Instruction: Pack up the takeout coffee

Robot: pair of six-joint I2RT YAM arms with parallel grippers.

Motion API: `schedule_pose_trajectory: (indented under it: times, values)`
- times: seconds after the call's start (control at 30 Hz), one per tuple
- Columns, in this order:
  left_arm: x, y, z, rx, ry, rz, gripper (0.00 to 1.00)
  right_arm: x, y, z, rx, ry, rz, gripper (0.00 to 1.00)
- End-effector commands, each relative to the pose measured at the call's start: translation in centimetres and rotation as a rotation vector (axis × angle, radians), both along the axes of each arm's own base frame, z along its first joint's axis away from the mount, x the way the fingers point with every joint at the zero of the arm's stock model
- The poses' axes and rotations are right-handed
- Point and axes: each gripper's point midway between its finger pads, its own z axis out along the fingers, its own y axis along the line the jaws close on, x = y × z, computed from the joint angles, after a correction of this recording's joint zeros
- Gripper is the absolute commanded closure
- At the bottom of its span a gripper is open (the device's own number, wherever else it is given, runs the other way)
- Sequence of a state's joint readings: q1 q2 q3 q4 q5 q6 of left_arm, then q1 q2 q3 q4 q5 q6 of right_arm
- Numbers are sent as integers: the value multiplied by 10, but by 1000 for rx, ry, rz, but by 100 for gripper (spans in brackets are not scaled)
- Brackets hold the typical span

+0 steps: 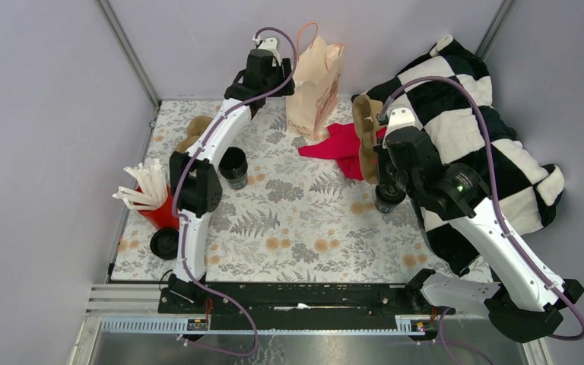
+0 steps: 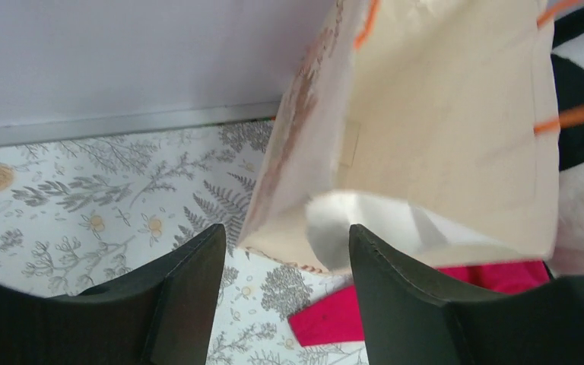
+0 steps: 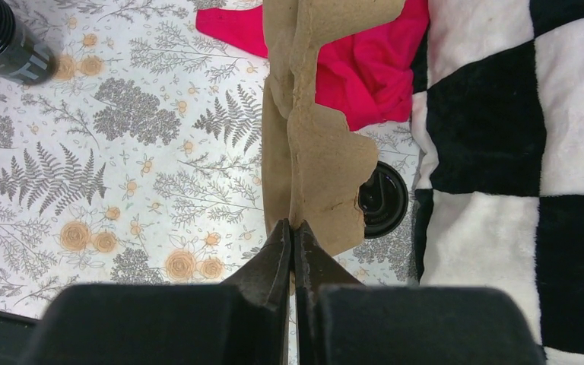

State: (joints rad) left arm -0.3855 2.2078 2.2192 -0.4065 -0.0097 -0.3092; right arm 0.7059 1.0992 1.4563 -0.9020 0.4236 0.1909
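A: Where was the takeout coffee (image 1: 389, 199)?
B: Right of centre on the bench (image 1: 304, 220), just below the right end effector (image 3: 293, 224), which pinched the cardboard tray (image 3: 327, 152).
A: And the left end effector (image 2: 287, 236)?
B: Spread, empty, beside the paper bag (image 1: 315, 84), upper middle.

Bright, even light; soft shadows.
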Motion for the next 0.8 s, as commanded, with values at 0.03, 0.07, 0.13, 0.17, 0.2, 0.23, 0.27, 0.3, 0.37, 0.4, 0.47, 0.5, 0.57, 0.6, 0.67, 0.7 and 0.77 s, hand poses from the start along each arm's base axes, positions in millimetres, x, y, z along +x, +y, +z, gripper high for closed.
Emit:
schedule_pose_trajectory:
  times: [0.03,0.07,0.13,0.17,0.2,0.23,0.27,0.3,0.37,0.4,0.47,0.5,0.57,0.6,0.67,0.7,0.77]
  values:
    - [20,3,83,-61,-263,51,36,-1,4,-4,20,17,10,100]
    - [20,1,86,-76,-270,48,36,-1,4,-4,19,16,12,100]
    - [19,0,96,-110,-289,48,29,0,4,-6,17,18,12,100]
    - [18,-1,102,-126,-303,48,26,0,5,-6,16,20,13,100]
    - [18,-1,107,-138,-321,51,25,1,6,-7,16,23,15,100]
    - [19,-1,113,-145,-342,51,25,1,6,-7,16,24,15,100]
    - [21,0,118,-148,-358,61,27,1,6,-8,15,28,16,100]
    - [24,0,116,-143,-361,63,31,1,7,-8,18,28,16,100]
    - [30,-2,112,-126,-365,59,37,1,7,-8,16,29,17,100]
    - [33,-4,108,-125,-363,56,40,1,6,-8,14,28,17,100]
    - [37,-8,104,-126,-367,42,46,0,6,-9,10,29,20,100]
    - [39,-10,102,-129,-371,35,48,0,6,-9,8,31,23,100]
    - [41,-14,99,-132,-372,31,50,0,5,-10,7,34,22,100]
    - [42,-15,96,-130,-370,30,51,-1,5,-10,8,36,24,100]
    - [44,-18,89,-120,-362,25,52,-1,6,-10,8,36,26,100]
    - [45,-18,86,-113,-358,23,54,-1,6,-10,8,35,27,100]
    - [45,-20,83,-106,-359,11,56,0,6,-11,6,37,28,100]
